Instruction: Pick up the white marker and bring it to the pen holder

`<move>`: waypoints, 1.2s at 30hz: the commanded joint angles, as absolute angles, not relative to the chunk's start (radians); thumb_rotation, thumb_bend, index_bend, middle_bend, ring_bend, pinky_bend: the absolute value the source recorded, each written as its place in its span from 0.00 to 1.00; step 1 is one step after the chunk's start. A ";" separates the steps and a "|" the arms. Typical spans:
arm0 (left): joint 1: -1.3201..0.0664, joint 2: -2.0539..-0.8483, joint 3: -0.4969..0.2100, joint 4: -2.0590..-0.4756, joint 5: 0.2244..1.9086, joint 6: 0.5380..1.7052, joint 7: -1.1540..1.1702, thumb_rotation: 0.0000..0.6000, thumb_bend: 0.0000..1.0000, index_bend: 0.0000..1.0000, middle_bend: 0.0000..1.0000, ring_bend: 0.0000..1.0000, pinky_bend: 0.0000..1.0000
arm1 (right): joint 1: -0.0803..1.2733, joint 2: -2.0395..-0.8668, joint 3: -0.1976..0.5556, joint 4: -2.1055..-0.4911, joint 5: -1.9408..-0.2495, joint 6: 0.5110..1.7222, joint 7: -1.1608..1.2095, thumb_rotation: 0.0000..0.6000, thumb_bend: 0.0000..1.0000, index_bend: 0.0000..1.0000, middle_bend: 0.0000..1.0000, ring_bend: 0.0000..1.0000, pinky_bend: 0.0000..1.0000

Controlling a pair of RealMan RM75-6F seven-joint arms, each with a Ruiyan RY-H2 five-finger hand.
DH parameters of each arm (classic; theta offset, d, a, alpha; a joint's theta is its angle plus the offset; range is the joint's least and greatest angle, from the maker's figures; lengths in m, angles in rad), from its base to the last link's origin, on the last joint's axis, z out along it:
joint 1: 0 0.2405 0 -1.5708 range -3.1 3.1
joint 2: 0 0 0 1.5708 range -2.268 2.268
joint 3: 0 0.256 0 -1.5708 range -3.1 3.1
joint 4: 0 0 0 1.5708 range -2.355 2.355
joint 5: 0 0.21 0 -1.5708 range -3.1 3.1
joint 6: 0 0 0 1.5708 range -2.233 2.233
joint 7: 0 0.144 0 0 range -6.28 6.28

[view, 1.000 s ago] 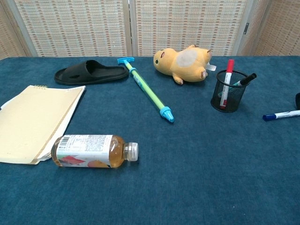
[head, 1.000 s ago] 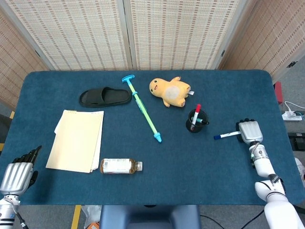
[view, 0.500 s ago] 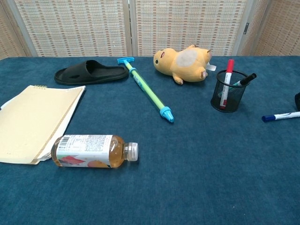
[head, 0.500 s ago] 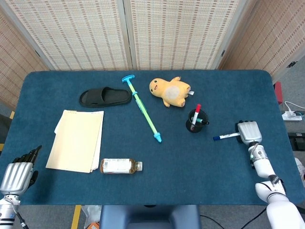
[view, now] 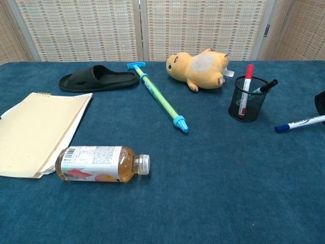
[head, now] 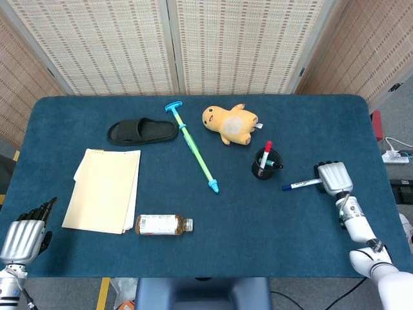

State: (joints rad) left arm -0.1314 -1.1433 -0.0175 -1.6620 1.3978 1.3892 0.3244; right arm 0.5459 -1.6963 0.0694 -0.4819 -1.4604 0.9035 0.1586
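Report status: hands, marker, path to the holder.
Right robot hand holds the white marker, blue cap toward the pen holder. Left robot hand idle at the table's near edge, holding nothing. Nothing between marker and holder.

Right hand (head: 333,178) grips a marker (head: 300,185); left hand (head: 24,236) rests idle, fingers extended.

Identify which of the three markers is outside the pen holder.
The white marker with the blue cap, held by the right robot hand; the red-capped and black ones stand in the mesh pen holder.
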 commanded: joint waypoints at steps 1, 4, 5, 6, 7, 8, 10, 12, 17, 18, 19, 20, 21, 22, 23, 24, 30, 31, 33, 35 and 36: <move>-0.131 -1.143 -0.017 -1.662 1.398 1.390 0.324 1.00 0.38 0.06 0.18 0.25 0.37 | 0.536 -1.650 0.080 -0.560 -1.451 0.935 0.116 1.00 0.25 0.64 0.46 0.43 0.49; -0.131 -1.143 -0.017 -1.663 1.400 1.391 0.322 1.00 0.38 0.06 0.18 0.25 0.37 | 0.530 -1.610 0.093 -0.636 -1.442 0.966 0.081 1.00 0.25 0.64 0.46 0.48 0.53; -0.131 -1.142 -0.017 -1.663 1.401 1.392 0.322 1.00 0.38 0.06 0.18 0.25 0.37 | 0.528 -1.596 0.098 -0.662 -1.438 0.976 0.070 1.00 0.25 0.64 0.46 0.49 0.54; -0.130 -1.142 -0.016 -1.664 1.403 1.393 0.322 1.00 0.38 0.06 0.18 0.25 0.37 | 0.525 -1.577 0.105 -0.698 -1.432 0.989 0.051 1.00 0.25 0.64 0.46 0.50 0.54; -0.130 -1.142 -0.016 -1.664 1.404 1.393 0.321 1.00 0.38 0.06 0.18 0.25 0.37 | 0.522 -1.561 0.108 -0.727 -1.428 0.995 0.037 1.00 0.25 0.64 0.46 0.50 0.54; -0.130 -1.142 -0.016 -1.665 1.405 1.394 0.321 1.00 0.38 0.06 0.18 0.25 0.37 | 0.520 -1.539 0.114 -0.768 -1.422 1.001 0.017 1.00 0.25 0.64 0.46 0.50 0.54; -0.129 -1.141 -0.015 -1.665 1.408 1.396 0.320 1.00 0.38 0.06 0.18 0.25 0.37 | 0.515 -1.506 0.121 -0.828 -1.411 1.007 -0.019 1.00 0.25 0.65 0.46 0.50 0.54; -0.128 -1.141 -0.015 -1.665 1.410 1.398 0.319 1.00 0.38 0.06 0.18 0.25 0.37 | 0.510 -1.468 0.127 -0.898 -1.398 1.014 -0.062 1.00 0.25 0.65 0.46 0.50 0.54; -0.127 -1.140 -0.014 -1.666 1.415 1.401 0.314 1.00 0.38 0.06 0.19 0.25 0.37 | 0.494 -1.396 0.140 -1.048 -1.375 1.043 -0.138 1.00 0.25 0.66 0.47 0.51 0.55; -0.127 -1.139 -0.014 -1.666 1.416 1.402 0.314 1.00 0.38 0.06 0.18 0.25 0.37 | 0.491 -1.381 0.142 -1.078 -1.372 1.052 -0.154 1.00 0.25 0.66 0.48 0.51 0.55; -0.127 -1.139 -0.014 -1.666 1.417 1.402 0.313 1.00 0.38 0.06 0.18 0.25 0.37 | 0.489 -1.372 0.144 -1.099 -1.371 1.059 -0.165 1.00 0.25 0.66 0.48 0.51 0.55; -0.127 -1.139 -0.013 -1.666 1.418 1.402 0.313 1.00 0.38 0.06 0.19 0.25 0.37 | 0.487 -1.362 0.145 -1.124 -1.370 1.067 -0.176 1.00 0.25 0.67 0.48 0.52 0.56; -0.127 -1.139 -0.013 -1.667 1.419 1.403 0.313 1.00 0.38 0.06 0.19 0.25 0.37 | 0.486 -1.355 0.146 -1.142 -1.368 1.071 -0.185 1.00 0.25 0.67 0.49 0.52 0.56; -0.127 -1.139 -0.013 -1.667 1.420 1.403 0.313 1.00 0.38 0.06 0.19 0.25 0.37 | 0.485 -1.349 0.147 -1.157 -1.367 1.075 -0.193 1.00 0.25 0.67 0.49 0.52 0.56; -0.126 -1.138 -0.012 -1.667 1.421 1.403 0.313 1.00 0.38 0.06 0.19 0.25 0.37 | 0.485 -1.344 0.148 -1.170 -1.366 1.079 -0.201 1.00 0.25 0.67 0.49 0.52 0.56; -0.126 -1.139 -0.012 -1.667 1.421 1.404 0.312 1.00 0.38 0.06 0.19 0.25 0.37 | 0.485 -1.339 0.148 -1.185 -1.366 1.084 -0.209 1.00 0.25 0.67 0.49 0.52 0.56; -0.126 -1.138 -0.013 -1.665 1.421 1.402 0.310 1.00 0.38 0.06 0.19 0.25 0.37 | 0.490 -1.329 0.157 -1.231 -1.366 1.105 -0.223 1.00 0.25 0.67 0.50 0.52 0.56; -0.127 -1.139 -0.013 -1.665 1.420 1.401 0.310 1.00 0.38 0.06 0.19 0.25 0.37 | 0.491 -1.327 0.160 -1.240 -1.367 1.108 -0.220 1.00 0.25 0.67 0.50 0.52 0.56; -0.128 -1.139 -0.013 -1.664 1.419 1.398 0.311 1.00 0.38 0.06 0.19 0.25 0.37 | 0.494 -1.319 0.166 -1.266 -1.368 1.117 -0.218 1.00 0.25 0.67 0.50 0.52 0.56; -0.127 -1.138 -0.012 -1.666 1.417 1.397 0.311 1.00 0.38 0.06 0.19 0.25 0.37 | 0.497 -1.308 0.172 -1.295 -1.369 1.124 -0.226 1.00 0.25 0.67 0.50 0.52 0.56; -0.128 -1.139 -0.013 -1.665 1.416 1.395 0.311 1.00 0.38 0.06 0.19 0.25 0.37 | 0.499 -1.300 0.175 -1.313 -1.370 1.129 -0.235 1.00 0.25 0.67 0.50 0.52 0.56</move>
